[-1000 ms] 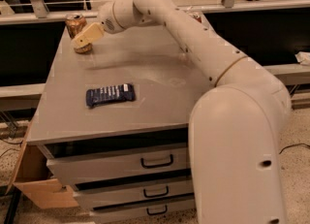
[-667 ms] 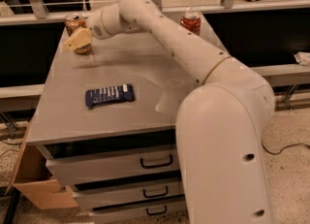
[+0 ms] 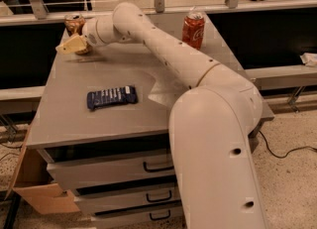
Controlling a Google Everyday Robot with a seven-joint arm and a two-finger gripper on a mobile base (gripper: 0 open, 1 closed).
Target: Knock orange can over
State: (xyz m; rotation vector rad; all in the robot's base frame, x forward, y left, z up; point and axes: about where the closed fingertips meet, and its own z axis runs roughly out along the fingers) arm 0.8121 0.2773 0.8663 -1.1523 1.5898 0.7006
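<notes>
On the table [image 3: 74,124], the pincer [image 3: 72,45] sits beside the orange can [image 3: 74,23].

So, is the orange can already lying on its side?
No, the orange can stands upright at the far left corner of the table, with the tool just in front of it.

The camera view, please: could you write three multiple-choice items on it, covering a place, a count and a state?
1. Where over the table is the gripper? A. near edge B. middle C. far left corner, by the orange can
2. How many cans stand on the table? A. one B. two C. three
3. The orange can is: A. upright B. lying down C. crushed flat

Answers: C, the gripper sits close beside the orange can; B, the orange can plus the red soda can; A, its silver rim faces up.
</notes>
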